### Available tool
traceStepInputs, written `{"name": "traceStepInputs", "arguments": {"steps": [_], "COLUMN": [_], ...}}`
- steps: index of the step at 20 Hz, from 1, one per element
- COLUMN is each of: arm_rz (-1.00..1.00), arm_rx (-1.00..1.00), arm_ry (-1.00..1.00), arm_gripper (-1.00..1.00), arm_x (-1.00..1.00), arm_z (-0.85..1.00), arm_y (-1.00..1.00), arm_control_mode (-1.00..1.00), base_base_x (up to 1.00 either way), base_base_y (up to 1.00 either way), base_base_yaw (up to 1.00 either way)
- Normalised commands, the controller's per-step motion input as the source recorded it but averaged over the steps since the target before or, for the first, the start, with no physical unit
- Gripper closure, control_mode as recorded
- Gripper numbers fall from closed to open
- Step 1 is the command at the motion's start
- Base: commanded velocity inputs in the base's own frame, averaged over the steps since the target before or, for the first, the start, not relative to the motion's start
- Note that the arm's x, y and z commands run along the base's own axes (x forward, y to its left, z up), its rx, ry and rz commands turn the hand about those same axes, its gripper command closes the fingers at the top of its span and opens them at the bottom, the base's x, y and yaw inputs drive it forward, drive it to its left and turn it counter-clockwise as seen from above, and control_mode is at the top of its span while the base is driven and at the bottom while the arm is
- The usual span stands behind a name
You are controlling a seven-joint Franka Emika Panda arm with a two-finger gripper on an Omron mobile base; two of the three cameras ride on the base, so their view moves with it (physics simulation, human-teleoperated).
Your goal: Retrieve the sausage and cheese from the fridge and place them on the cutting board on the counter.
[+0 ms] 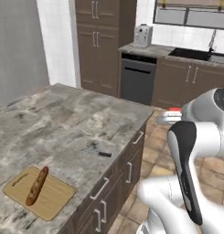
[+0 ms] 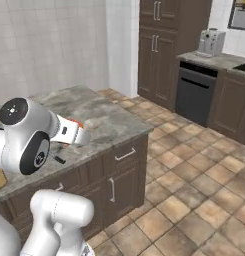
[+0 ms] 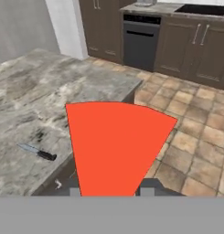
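A reddish-brown sausage lies diagonally on the light tan cutting board, near the front left of the marble counter. My gripper is shut on the cheese, a red-orange wedge that stands up between the fingertips in the hand view. From the left base view, the gripper hangs off the counter's right edge, over the floor and well right of the board, with a bit of the cheese showing red. The right base view has the gripper above the counter's near edge. The fridge is out of view.
A small black-handled knife lies on the counter between the board and the gripper. Across the tiled floor stand dark cabinets, a dishwasher, a coffee machine and a sink.
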Motion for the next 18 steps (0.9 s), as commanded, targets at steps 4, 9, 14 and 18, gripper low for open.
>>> {"name": "traceStepInputs", "arguments": {"steps": [4, 9, 14, 18], "arm_rz": [0.00, 0.00, 0.00, 0.00], "arm_rx": [0.00, 0.00, 0.00, 0.00], "arm_ry": [0.00, 0.00, 0.00, 0.00], "arm_gripper": [1.00, 1.00, 1.00, 1.00], "arm_x": [0.00, 0.00, 0.00, 0.00], "arm_z": [0.00, 0.00, 0.00, 0.00], "arm_y": [0.00, 0.00, 0.00, 0.00], "arm_control_mode": [1.00, 1.00, 1.00, 1.00], "base_base_x": [0.05, -0.15, -0.13, -0.01], "base_base_y": [-0.71, -0.38, 0.16, 0.28], "base_base_yaw": [0.59, 0.66, 0.67, 0.67]}}
